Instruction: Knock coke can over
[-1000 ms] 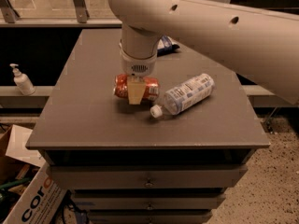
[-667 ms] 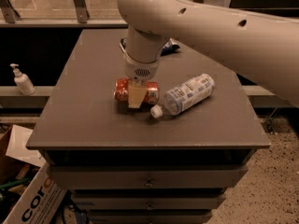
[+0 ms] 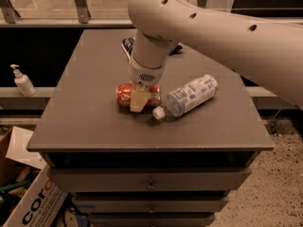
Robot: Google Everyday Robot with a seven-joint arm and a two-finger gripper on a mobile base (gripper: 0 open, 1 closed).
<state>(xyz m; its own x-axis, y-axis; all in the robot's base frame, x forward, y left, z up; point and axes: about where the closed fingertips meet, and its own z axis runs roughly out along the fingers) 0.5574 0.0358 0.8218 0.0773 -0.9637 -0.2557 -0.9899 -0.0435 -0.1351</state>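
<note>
The coke can (image 3: 124, 93) is red-orange and lies on its side near the middle of the dark tabletop (image 3: 85, 117), its long axis running left to right. My gripper (image 3: 138, 101) hangs down at a slight tilt from the large white arm and sits over the can's middle, with a pale tip in front of the can. It hides the can's centre. A clear plastic water bottle (image 3: 191, 96) with a white cap lies on its side just right of the can, cap end near the can's right end.
A dark flat object (image 3: 127, 45) lies at the back of the tabletop, partly behind the arm. Drawers sit below the top. A soap pump bottle (image 3: 22, 81) stands on a ledge at left. Cardboard boxes (image 3: 33, 207) are on the floor at lower left.
The arm's upper part has shifted a little to the right. The gripper stays over the can. The can has come down a little onto the tabletop, and the bottle lies where it was.
</note>
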